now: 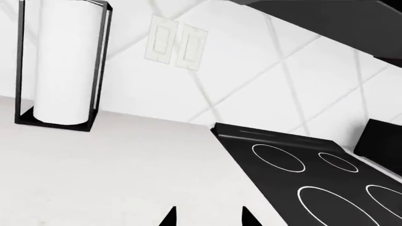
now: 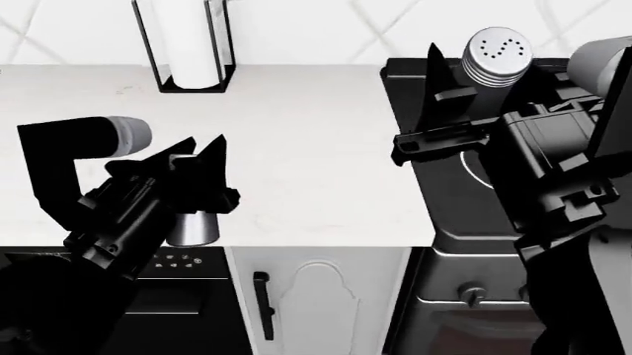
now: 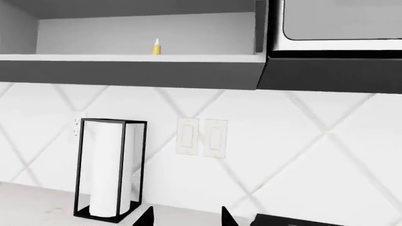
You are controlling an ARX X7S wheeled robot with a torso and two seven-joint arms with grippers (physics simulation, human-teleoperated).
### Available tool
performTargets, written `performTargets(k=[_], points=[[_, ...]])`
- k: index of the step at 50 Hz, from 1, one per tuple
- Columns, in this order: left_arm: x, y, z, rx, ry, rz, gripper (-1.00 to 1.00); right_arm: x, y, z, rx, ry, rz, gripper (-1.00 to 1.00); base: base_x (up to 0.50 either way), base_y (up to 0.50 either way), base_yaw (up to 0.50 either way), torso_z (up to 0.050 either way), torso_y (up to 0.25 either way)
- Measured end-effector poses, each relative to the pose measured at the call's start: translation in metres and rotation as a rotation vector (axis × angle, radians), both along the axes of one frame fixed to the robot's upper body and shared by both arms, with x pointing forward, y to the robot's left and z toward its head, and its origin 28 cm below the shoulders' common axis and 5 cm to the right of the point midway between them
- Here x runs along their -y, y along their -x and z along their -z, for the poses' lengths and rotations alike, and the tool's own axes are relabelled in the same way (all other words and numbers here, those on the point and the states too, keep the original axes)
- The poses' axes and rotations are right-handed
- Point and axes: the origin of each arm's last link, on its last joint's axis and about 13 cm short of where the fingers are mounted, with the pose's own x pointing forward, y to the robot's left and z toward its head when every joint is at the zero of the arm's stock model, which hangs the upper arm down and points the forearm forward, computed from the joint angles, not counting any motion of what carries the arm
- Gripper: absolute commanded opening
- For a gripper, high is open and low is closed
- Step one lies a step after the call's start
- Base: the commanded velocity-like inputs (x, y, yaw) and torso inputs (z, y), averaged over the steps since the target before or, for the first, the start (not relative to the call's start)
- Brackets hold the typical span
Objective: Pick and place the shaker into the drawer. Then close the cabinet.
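The right tool [image 2: 464, 92] hangs above the black stovetop [image 2: 464, 200], its two dark fingers spread wide; one pointed finger [image 2: 434, 81] stands clear to the shaker's side. The shaker [image 2: 496, 56] sits at the back of the stovetop, its ribbed silver top with the dotted S showing just past the tool; whether the fingers touch it cannot be told. The left tool [image 2: 203, 166] hovers over the white desk [image 2: 316, 148], its fingers parted and holding nothing. Behind it, against the tiled wall, a paper towel roll [image 2: 186, 41] stands upright in a black wire holder. Below the desk edge sits a white cabinet door [image 2: 321, 303] with a black handle.
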Motion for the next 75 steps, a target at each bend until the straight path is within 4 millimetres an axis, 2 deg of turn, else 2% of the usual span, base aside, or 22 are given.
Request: performTargets(k=[39, 75], points=[[0.000, 0.001, 0.008, -0.023, 0.003, 0.024, -1.00, -0.003, 0.001, 0.002, -0.010, -0.024, -0.044, -1.00, -0.01, -0.50, 0.00, 0.000, 0.000], [0.000, 0.003, 0.015, -0.039, -0.008, 0.025, -1.00, -0.003, 0.002, 0.001, -0.003, -0.048, -0.044, -1.00, -0.23, -0.50, 0.00, 0.000, 0.000]])
